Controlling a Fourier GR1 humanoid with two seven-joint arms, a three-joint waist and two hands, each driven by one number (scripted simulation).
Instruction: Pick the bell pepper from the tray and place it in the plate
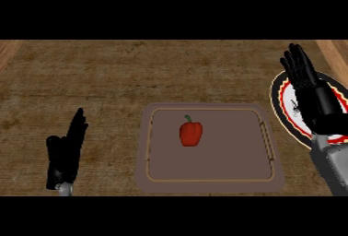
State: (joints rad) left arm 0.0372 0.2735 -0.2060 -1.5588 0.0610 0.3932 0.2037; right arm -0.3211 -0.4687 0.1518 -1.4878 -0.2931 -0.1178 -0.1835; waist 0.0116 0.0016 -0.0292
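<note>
A red bell pepper with a green stem lies near the middle of a brown tray on the wooden counter. At the right edge sits a white plate with a black and red rim, partly hidden by my right arm. My right hand is held over the plate's far side, fingers straight and open, holding nothing. My left hand rests at the lower left, left of the tray, fingers straight and pointing away, also open and holding nothing.
The wooden counter stretches wide behind and left of the tray. A lighter wooden edge runs along the far right.
</note>
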